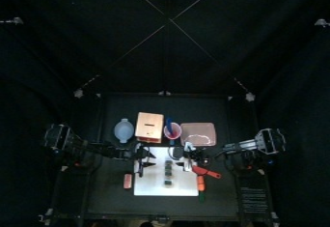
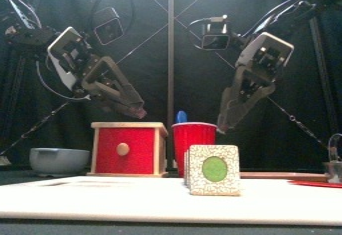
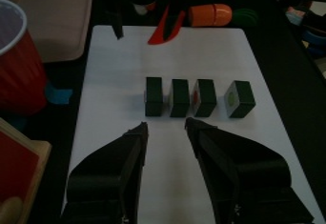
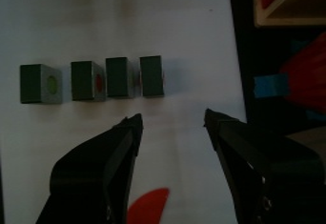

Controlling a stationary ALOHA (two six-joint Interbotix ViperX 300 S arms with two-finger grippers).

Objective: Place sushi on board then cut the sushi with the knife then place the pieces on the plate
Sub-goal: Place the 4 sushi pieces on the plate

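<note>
The left gripper (image 3: 163, 128) holds its fingers (image 3: 118, 166) apart before four sushi pieces (image 3: 180, 96) on the white board (image 3: 152, 47).

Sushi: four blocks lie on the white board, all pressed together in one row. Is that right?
No. Four sushi blocks lie on the board in one row, but the end block stands apart from the other three; the left wrist view shows the gap.

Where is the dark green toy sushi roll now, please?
In the top view, the dark green toy sushi roll lies mid-table on the white cutting board, in front of the pale wooden box.
</note>
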